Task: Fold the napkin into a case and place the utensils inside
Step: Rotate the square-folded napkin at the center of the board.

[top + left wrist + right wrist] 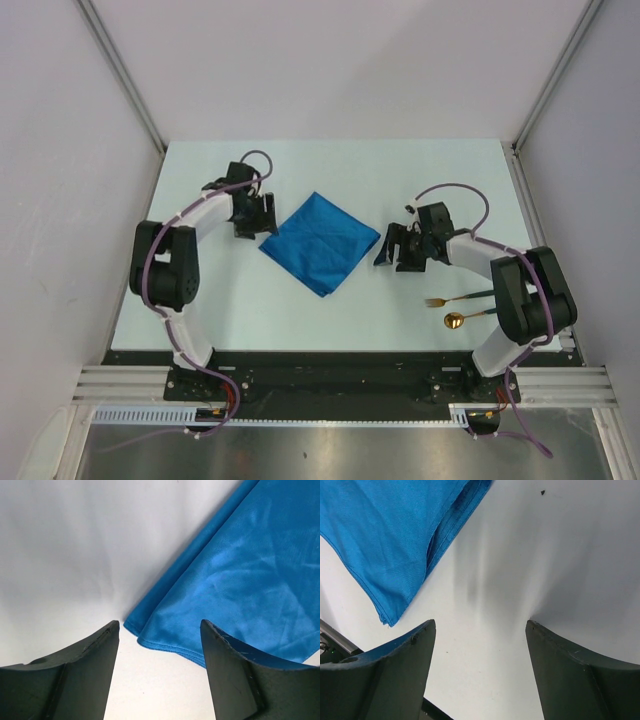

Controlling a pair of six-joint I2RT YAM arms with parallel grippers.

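White tabletop (330,180) carries the folded blue napkin (320,243) between the left claw (266,220) and right claw (390,250), both spread wide and empty.

No writing, label, brand mark, number or sign can be read in any of the three views. Every surface that shows is plain, or too small and blurred to make out lettering.

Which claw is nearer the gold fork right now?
Right. The right claw hangs open just past the fork, at the napkin's right corner; the left claw is on the napkin's opposite side, much farther off.
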